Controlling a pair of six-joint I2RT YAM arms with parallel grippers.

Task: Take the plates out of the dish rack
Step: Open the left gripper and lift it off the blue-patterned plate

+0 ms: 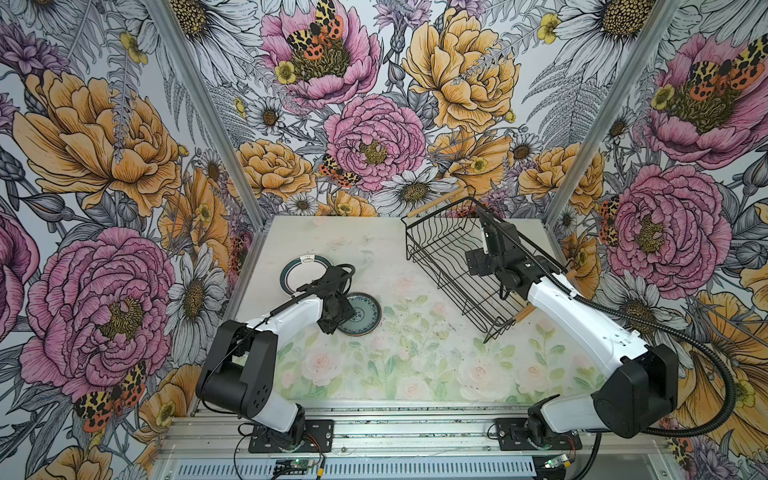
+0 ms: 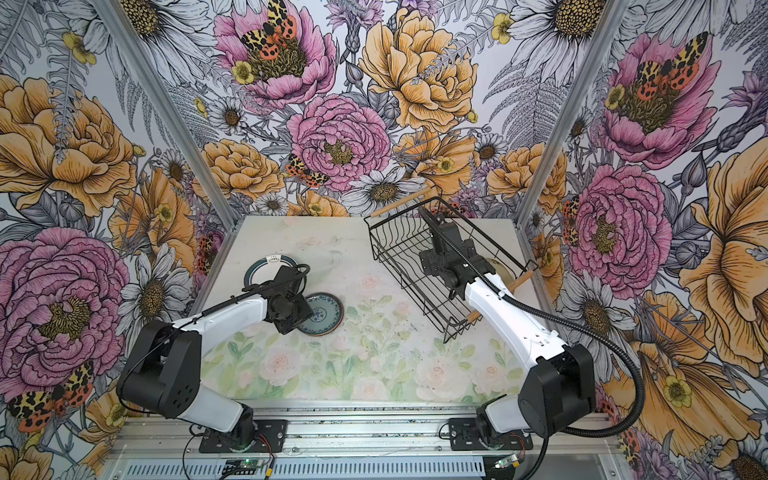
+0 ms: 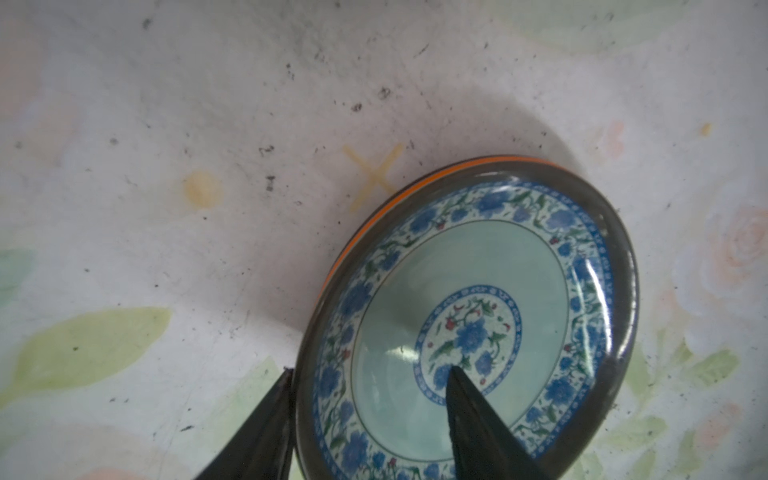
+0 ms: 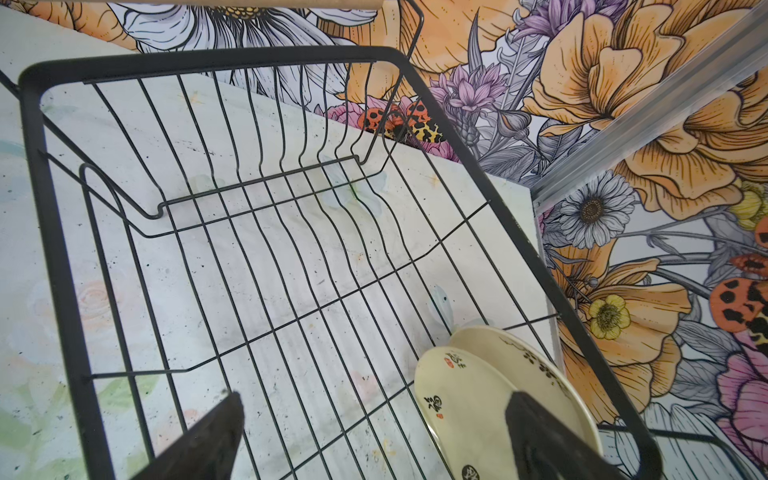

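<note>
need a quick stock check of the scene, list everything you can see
black wire dish rack with wooden rod handles: one, black, back right of the table
cream round plates: two, cream with dark marks, upright at the rack's end nearer the arms
teal flower-patterned round plate: one, teal and blue with a dark rim, flat on the table's left
orange edge: one, orange, just under the teal plate, probably another plate
white round plate with dark green rim: one, flat behind the teal plate
floral-print table: one, pale green and pink
robot arms: two, white and black
left claw: open, astride the teal plate's rim
right claw: open, at the rack beside the cream plates
</note>
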